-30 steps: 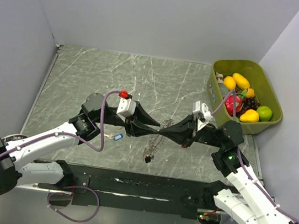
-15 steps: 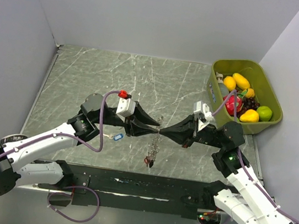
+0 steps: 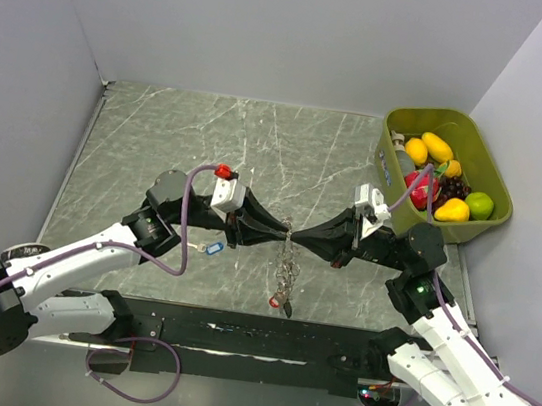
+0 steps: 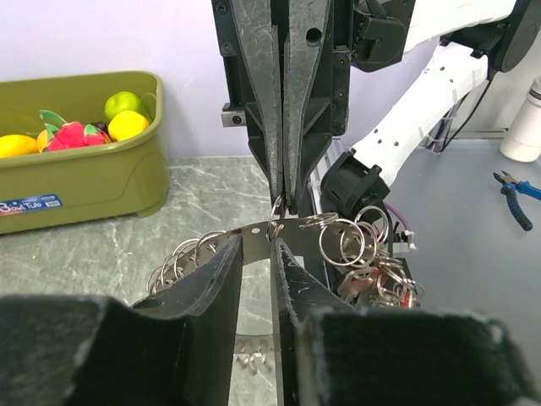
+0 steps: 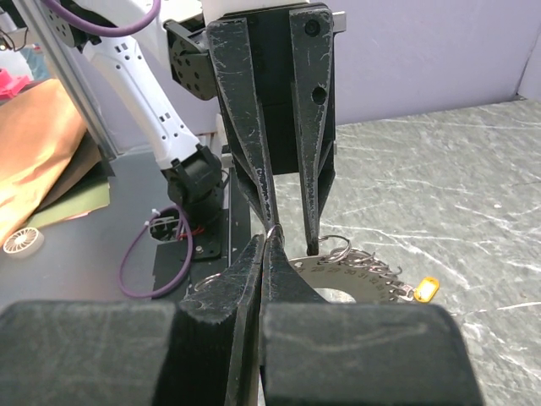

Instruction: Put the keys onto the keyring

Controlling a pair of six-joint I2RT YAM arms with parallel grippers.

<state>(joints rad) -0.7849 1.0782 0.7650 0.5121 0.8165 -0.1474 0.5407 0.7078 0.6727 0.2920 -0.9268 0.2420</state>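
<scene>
- Meeting tip to tip above the middle of the desk (image 3: 158, 147): left gripper (image 3: 282, 233) and right gripper (image 3: 297, 237).
- Pressing the right jaws together, pinching the top of the keyring (image 3: 286, 261).
- Holding the left jaws narrowly spread, both on one side of the keyring's flat band just beside the right tips.
- Hanging down from those tips, with small rings bunched along it and a red-tagged key (image 3: 286, 305) dangling lowest.
- Lying on the desk near the left arm: a blue-tagged key (image 3: 212, 247).
- Sitting at the far right edge: a green bin (image 3: 496, 184) of fruit.

Both arms (image 3: 71, 261) are white-shelled and black-jointed; purple cables (image 3: 184, 226) run alongside; the right gripper (image 4: 282, 201) has tapered black fingers (image 4: 304, 101), scuffed, with round screw holes (image 4: 314, 35).
</scene>
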